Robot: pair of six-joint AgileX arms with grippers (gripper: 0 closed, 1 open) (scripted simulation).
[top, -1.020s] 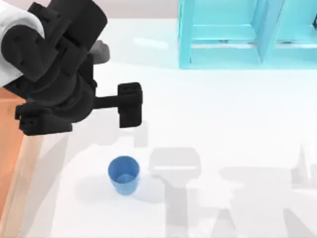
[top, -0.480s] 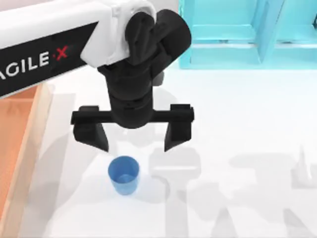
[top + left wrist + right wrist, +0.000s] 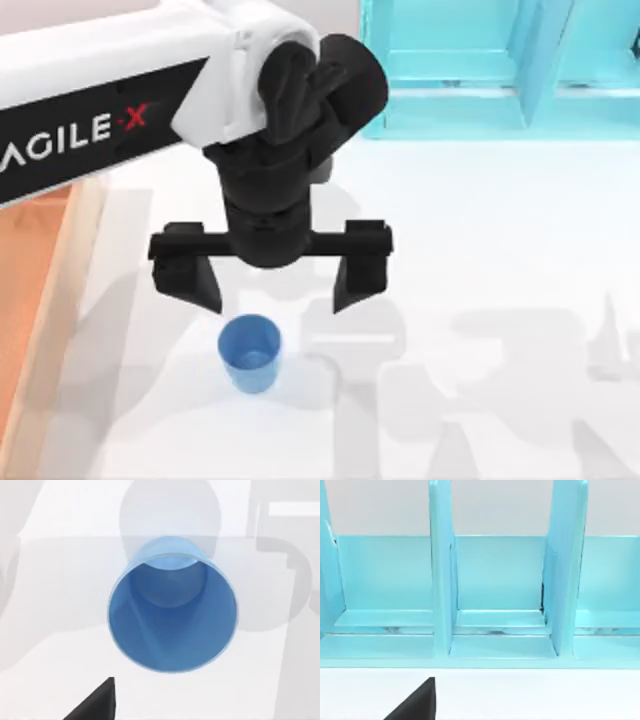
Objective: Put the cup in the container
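A small blue cup (image 3: 249, 351) stands upright on the white table, near the front and left of centre. My left gripper (image 3: 272, 290) hangs open just behind and above it, its two black fingers (image 3: 195, 275) spread wide apart, nothing between them. The left wrist view looks straight down into the cup (image 3: 172, 612), with one black fingertip (image 3: 97, 702) at the picture's edge. The orange-brown container (image 3: 35, 260) with its tan wall lies along the table's left edge, partly under my left arm. In the right wrist view one black fingertip (image 3: 417, 702) of the right gripper shows.
A cyan shelf-like cabinet (image 3: 500, 65) stands at the back right; the right wrist view faces its compartments (image 3: 497, 580). Grey shadows fall on the white table around and right of the cup.
My left arm swung from the left over the table's middle, and the open gripper turned until its fingers straddle the space behind the cup, then sank slightly. The cup has not moved.
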